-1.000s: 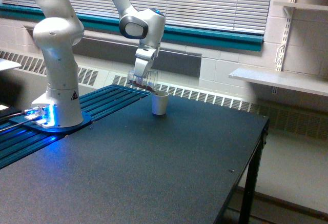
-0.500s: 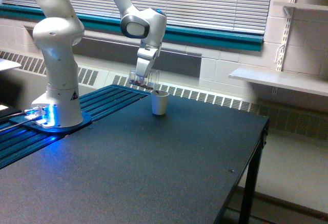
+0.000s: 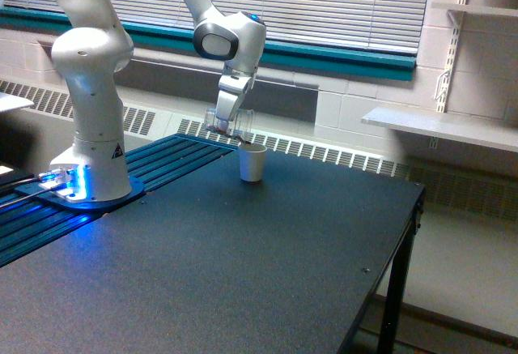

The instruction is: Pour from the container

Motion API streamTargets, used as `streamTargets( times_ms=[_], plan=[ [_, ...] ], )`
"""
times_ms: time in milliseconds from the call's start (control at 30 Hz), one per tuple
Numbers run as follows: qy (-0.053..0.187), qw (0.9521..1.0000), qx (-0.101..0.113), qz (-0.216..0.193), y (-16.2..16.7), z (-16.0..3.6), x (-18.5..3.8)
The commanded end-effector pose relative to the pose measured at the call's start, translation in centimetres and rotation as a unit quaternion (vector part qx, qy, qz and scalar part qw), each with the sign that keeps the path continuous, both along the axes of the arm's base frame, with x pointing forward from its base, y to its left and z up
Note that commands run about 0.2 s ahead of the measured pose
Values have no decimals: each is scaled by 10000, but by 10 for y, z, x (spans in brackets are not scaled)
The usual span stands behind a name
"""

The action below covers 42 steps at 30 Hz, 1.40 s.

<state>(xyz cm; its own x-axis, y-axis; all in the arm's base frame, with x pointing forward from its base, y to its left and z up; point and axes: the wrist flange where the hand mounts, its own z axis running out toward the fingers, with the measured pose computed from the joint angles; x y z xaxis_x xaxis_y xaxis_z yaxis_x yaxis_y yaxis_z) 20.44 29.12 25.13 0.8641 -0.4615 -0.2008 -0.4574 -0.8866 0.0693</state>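
Against the earlier frames we see the gripper (image 3: 227, 125) slightly higher and shifted toward the exterior view's right. Its jaws are clamped on the container (image 3: 228, 124), tilted with dark bits showing, just above the rim of the white cup (image 3: 252, 163) on the far part of the table (image 3: 267, 265). The robot base (image 3: 97, 159), at the left, carries a triangle label; we can't read any writing.
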Motion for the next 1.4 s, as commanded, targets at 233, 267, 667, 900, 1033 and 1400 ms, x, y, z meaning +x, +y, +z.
streamTargets(
  times_ms=[233,267,667,900,1033,1400],
  plan=[
    [71,9999,33,94,2,4,2],
    [85,9999,32,83,2,4,1],
    [116,9999,43,-58,-3,8,3],
    [111,9998,43,-138,-5,9,6],
    [126,9998,55,-162,-5,10,6],
    [142,9992,236,-286,2,15,9]
  ],
)
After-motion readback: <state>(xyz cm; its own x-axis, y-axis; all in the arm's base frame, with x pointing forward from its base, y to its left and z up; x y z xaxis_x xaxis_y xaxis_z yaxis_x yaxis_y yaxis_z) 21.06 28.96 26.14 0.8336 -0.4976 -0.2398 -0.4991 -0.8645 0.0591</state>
